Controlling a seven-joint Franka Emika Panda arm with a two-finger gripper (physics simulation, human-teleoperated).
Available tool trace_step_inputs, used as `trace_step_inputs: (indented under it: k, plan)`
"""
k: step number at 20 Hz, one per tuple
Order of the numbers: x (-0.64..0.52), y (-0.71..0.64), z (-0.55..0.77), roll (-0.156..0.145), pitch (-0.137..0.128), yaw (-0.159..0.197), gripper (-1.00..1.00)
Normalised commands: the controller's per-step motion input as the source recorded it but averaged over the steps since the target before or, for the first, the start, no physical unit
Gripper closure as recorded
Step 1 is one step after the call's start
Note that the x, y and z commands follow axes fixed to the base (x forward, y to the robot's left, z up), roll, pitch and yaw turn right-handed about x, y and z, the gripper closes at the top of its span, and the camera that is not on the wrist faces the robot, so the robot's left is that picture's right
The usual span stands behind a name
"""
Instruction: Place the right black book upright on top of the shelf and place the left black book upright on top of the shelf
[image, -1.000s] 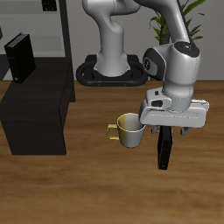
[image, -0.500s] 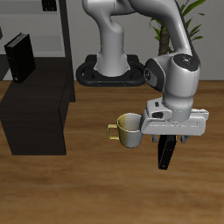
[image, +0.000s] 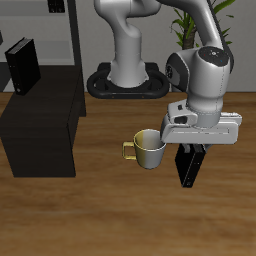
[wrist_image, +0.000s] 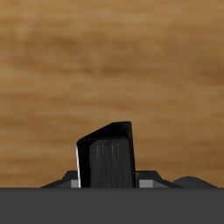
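My gripper (image: 190, 148) is shut on the left black book (image: 188, 167) and holds it upright, just above the wooden table. In the wrist view the book (wrist_image: 107, 157) sticks out between my fingers over bare wood. The shelf (image: 40, 125), a low matte black cabinet, stands at the far side of the table from my gripper. The other black book (image: 20, 64) stands upright on the back part of the shelf's top.
A cream mug with a yellow handle (image: 149, 150) stands right beside the held book, between it and the shelf. A tall grey shelving unit (image: 62, 30) rises behind the shelf. The robot's base (image: 125, 82) and a plant (image: 190, 30) are at the back.
My gripper dipped a little and has now risen again, taking the black book up with it. The mug and the book on the shelf have not moved.
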Motion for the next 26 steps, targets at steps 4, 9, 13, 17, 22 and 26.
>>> trace_step_inputs:
  k: [4,9,13,17,22,26]
  plan:
    - [-0.17,-0.21,1.01,0.012,-0.071,-0.05,1.0]
    - [-0.21,-0.44,1.13,0.002,-0.021,-0.099,1.0]
    - [-0.21,-0.65,0.87,0.052,0.039,-0.068,1.0]
    - [-0.14,-0.81,0.67,-0.025,0.015,-0.084,1.0]
    - [-0.1,-0.85,0.55,0.063,0.066,-0.06,1.0]
    - [-0.02,-0.76,0.44,-0.035,-0.003,-0.007,1.0]
